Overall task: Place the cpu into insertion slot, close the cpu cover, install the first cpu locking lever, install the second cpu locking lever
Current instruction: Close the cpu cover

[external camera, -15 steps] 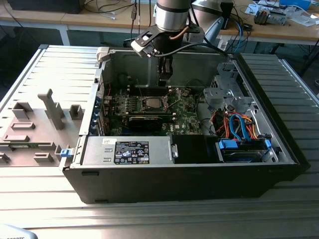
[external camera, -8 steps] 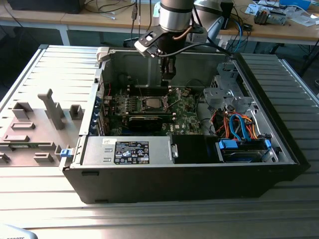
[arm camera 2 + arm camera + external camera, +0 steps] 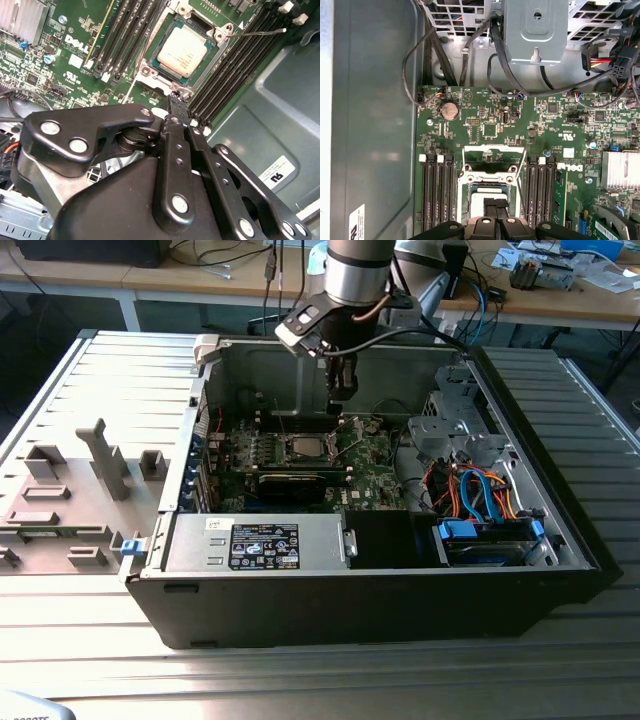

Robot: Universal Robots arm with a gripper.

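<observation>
The cpu (image 3: 184, 49), a pale silver square, lies flat in the socket on the green motherboard (image 3: 75, 30); it also shows from outside (image 3: 305, 447) and partly behind my fingers (image 3: 478, 201). The cpu cover (image 3: 218, 34), a silver frame, stands open beside it. A thin wire locking lever (image 3: 257, 33) sticks out sideways from the socket corner. My gripper (image 3: 175, 98) is shut with nothing between its fingers. Its tips hover at the socket's edge, just beside the cpu. From outside, the gripper (image 3: 341, 390) hangs inside the open case above the board.
Black memory slots (image 3: 225, 75) flank the socket on both sides. A grey drive cage (image 3: 535, 25) with looping black cables lies beyond the board. A finned heat sink (image 3: 620, 170), the power supply (image 3: 260, 545) and blue and orange cables (image 3: 480, 495) fill the case.
</observation>
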